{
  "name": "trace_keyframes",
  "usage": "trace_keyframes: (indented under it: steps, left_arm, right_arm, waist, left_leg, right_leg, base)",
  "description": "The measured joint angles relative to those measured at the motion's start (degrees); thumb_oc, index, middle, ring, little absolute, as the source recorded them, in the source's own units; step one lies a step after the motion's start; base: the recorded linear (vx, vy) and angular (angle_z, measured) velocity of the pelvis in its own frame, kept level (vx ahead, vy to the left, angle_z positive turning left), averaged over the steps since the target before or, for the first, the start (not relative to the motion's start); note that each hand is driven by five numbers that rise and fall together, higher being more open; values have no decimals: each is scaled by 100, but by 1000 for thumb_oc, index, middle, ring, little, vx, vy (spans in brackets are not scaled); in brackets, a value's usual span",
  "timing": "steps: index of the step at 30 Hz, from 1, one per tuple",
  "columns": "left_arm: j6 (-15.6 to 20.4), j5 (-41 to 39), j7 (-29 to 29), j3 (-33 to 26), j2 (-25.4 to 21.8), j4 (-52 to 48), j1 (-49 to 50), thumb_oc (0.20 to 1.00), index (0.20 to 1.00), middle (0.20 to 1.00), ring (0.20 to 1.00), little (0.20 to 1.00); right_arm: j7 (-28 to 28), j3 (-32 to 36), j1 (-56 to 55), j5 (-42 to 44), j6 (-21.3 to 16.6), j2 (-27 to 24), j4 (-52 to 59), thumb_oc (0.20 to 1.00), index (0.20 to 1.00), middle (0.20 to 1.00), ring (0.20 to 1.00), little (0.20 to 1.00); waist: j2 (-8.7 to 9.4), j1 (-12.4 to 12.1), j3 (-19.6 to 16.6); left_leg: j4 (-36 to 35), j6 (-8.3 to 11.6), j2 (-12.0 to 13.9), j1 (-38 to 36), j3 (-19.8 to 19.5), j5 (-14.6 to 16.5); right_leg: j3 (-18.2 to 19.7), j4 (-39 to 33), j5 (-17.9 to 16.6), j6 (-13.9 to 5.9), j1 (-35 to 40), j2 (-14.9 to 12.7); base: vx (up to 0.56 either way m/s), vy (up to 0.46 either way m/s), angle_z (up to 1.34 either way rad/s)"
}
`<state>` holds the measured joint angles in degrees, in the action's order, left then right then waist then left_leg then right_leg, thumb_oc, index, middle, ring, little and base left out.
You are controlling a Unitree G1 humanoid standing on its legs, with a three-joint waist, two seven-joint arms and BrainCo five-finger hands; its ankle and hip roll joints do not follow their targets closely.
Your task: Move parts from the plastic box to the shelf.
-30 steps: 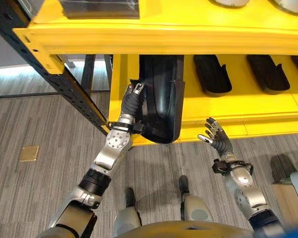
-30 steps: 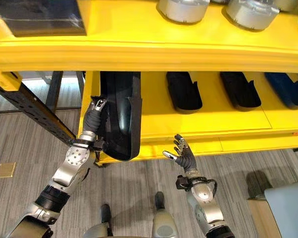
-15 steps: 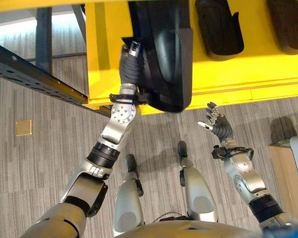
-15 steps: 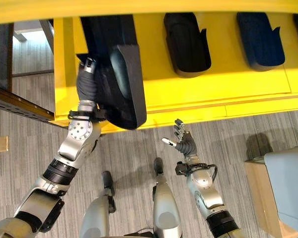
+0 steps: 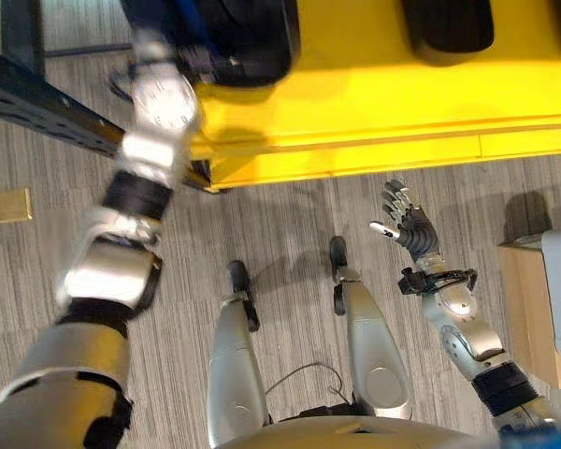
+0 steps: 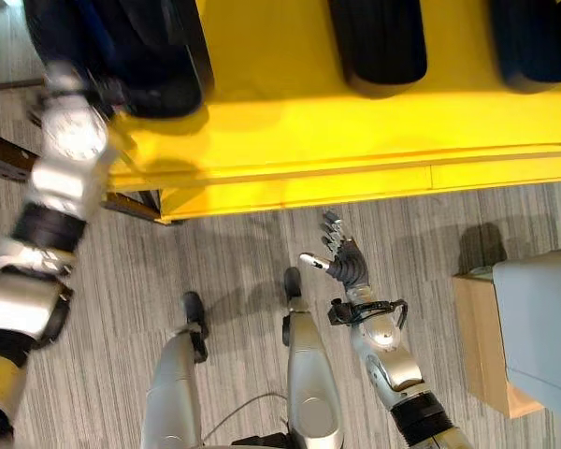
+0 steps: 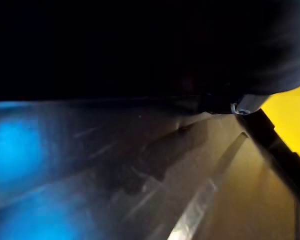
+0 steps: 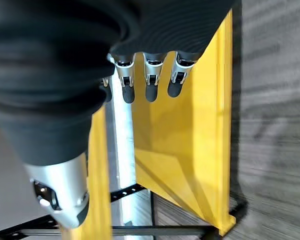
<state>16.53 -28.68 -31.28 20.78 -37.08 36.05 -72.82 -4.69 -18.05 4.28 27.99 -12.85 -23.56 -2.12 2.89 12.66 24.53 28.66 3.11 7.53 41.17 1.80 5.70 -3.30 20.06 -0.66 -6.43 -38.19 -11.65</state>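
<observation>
We take the yellow shelf (image 5: pixel 374 112) as our landmark. On its left end lies a large black part (image 5: pixel 234 37), its rounded near edge close to the shelf's front lip. The left arm reaches up to it from the floor side. The left hand sits against the part at the top of the head views, blurred and dark. We cannot tell how its fingers stand. The left wrist view gives a dark mass with a sliver of yellow at one edge, no fingers to read.

To the right of that part on the same shelf we count more black parts. Two show in the left eye view. Two (image 6: pixel 378 42) (image 6: pixel 533 37) show in the right eye view. Each lies apart from its neighbour with bare yellow between.

The right hand (image 5: pixel 407 223) hangs in front of the shelf, below its front lip, over the grey plank floor (image 5: pixel 290 224). Its fingers are spread and nearly straight, and it holds nothing. The right wrist view agrees: fingertips (image 8: pixel 151 90) in a row, free, with the yellow shelf frame past them.

A dark perforated rack beam (image 5: pixel 47 98) runs out from the shelf's left end. Right of the shelf and nearer to us stands a pale grey box (image 6: pixel 542 327) on a light wooden stand (image 6: pixel 481 346). A small brass plate (image 5: pixel 13 205) is set in the floor left of the shelf.

We find no writing that can be read.
</observation>
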Motion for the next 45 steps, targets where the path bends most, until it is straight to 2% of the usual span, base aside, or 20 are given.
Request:
trace_keyframes:
  steps: [6, 12, 17, 25, 30, 35, 39, 40, 41, 45]
  left_arm:
    - [-123, -174, 193, 357, -12, 553, -140, 200, 200, 200, 200, 200]
    - [-506, -230, 407, 421, 59, 1355, -259, 200, 200, 200, 200, 200]
    - [-514, -346, 468, 399, 98, 1424, -262, 200, 200, 200, 200, 200]
    - [-509, -700, 474, 341, 553, 1595, -264, 200, 200, 200, 200, 200]
    - [-503, -864, 476, 282, 636, 1615, -264, 200, 200, 200, 200, 200]
    - [-504, -1029, 479, 194, 754, 1779, -264, 200, 200, 200, 200, 200]
    - [-510, -1070, 532, 167, 812, 2154, -263, 200, 200, 200, 200, 200]
    - [-511, -1068, 528, 167, 813, 2152, -263, 576, 576, 576, 576, 576]
    - [-511, -1068, 528, 167, 813, 2154, -263, 1000, 1000, 1000, 1000, 1000]
    - [-502, -1035, 525, 172, 808, 2156, -273, 1000, 1000, 1000, 1000, 1000]
  right_arm:
    - [162, -42, -142, 22, 1, -7, 15, 1000, 1000, 1000, 1000, 1000]
    - [238, 38, -227, 109, 9, -236, 97, 1000, 1000, 1000, 1000, 1000]
    - [263, 51, -226, 111, 9, -235, 99, 1000, 1000, 1000, 1000, 1000]
    - [311, 18, -253, 219, 19, -235, 104, 1000, 1000, 1000, 1000, 1000]
    - [311, -12, -256, 219, 21, -235, 106, 1000, 1000, 1000, 1000, 1000]
    - [306, -58, -362, 220, 36, -233, 107, 1000, 1000, 1000, 1000, 1000]
    - [317, -64, -577, 233, 64, -233, 110, 1000, 1000, 1000, 1000, 1000]
    - [317, -65, -592, 235, 64, -232, 110, 1000, 1000, 1000, 1000, 1000]
    - [318, -65, -602, 239, 64, -233, 110, 1000, 1000, 1000, 1000, 1000]
    - [325, -66, -613, 243, 64, -233, 109, 1000, 1000, 1000, 1000, 1000]
  waist:
    - [-9, -22, -6]
    - [-13, 44, -25]
    - [-9, 52, -28]
    - [7, 101, -174]
    - [9, 173, -196]
    - [73, 228, -362]
    - [101, 341, -675]
    - [103, 339, -682]
    - [105, 334, -685]
    - [102, 274, -698]
  left_leg:
    - [124, -55, -58, -2, 19, 76]
    - [279, -60, -51, 242, 23, 106]
    - [311, -64, -49, 240, 38, 112]
    - [364, -73, -46, 383, 69, 123]
    - [368, -72, -34, 382, 76, 128]
    - [419, -56, 35, 399, 160, 182]
    - [381, -28, 94, 400, 230, 213]
    - [381, -25, 99, 400, 230, 216]
    - [380, -23, 108, 400, 230, 217]
    - [381, -16, 134, 400, 229, 221]
  right_leg:
    - [6, 34, -1, -34, 35, -58]
    - [56, 120, -21, -54, -187, -56]
    - [86, 143, -18, -50, -194, -54]
    - [115, 158, -33, -74, -347, -44]
    - [133, 183, -31, -71, -369, -37]
    - [242, 173, -18, -51, -437, 34]
    - [294, 149, -19, -49, -500, 87]
    - [296, 149, -19, -49, -501, 95]
    - [297, 151, -19, -48, -502, 102]
    - [300, 170, -16, -36, -516, 128]
  base:
    - [-6, 14, 1]
    - [-6, 6, -2]
    - [0, 0, 0]
    - [-2, 0, -1]
    - [1, -2, -1]
    - [4, -16, -12]
    - [17, -26, -10]
    - [13, -22, -6]
    - [0, 0, 0]
    - [0, 0, 0]
